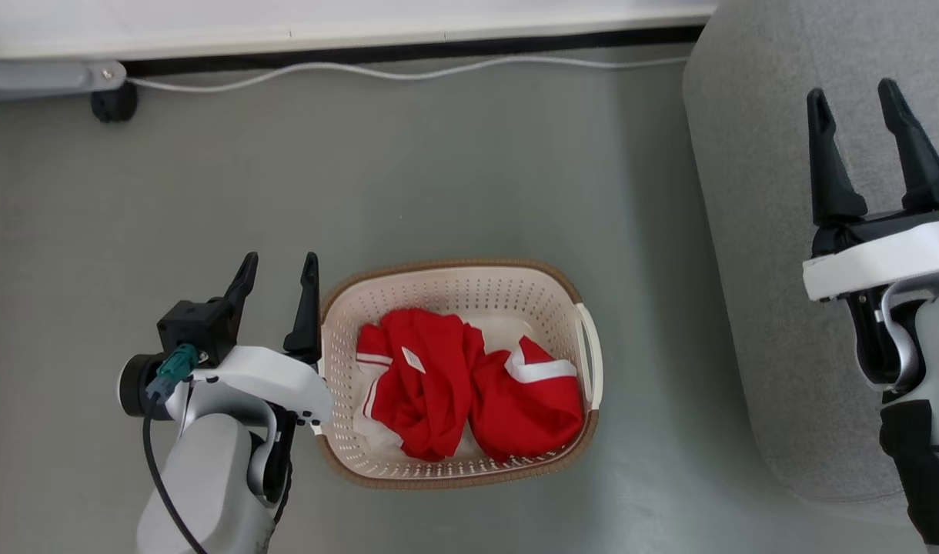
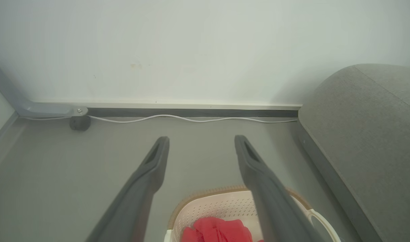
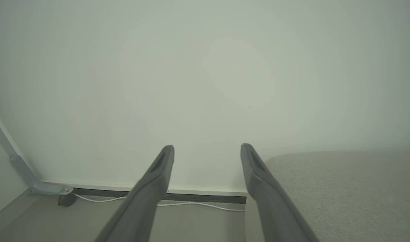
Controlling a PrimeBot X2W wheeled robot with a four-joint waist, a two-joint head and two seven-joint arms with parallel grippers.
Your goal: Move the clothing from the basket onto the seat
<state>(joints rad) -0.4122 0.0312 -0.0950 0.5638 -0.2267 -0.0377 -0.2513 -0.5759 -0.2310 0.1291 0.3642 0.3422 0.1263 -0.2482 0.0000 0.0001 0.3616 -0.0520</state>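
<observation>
Head view shows the clothing [image 1: 469,385], two red garments bunched together, lying inside the basket [image 1: 454,271]. No garment lies on the visible part of the seat [image 1: 754,231], so by the look of it the whole task is left to do. The left gripper [image 1: 279,261] hovers just beside the basket's left rim, fingers apart and empty. The right gripper [image 1: 852,88] is well to the basket's right, over the seat, fingers likewise spread and empty. The basket stands on a smooth grey floor [image 1: 439,169]. Beyond the basket a white cable [image 1: 408,73] runs along the foot of a pale wall [image 2: 205,50].
</observation>
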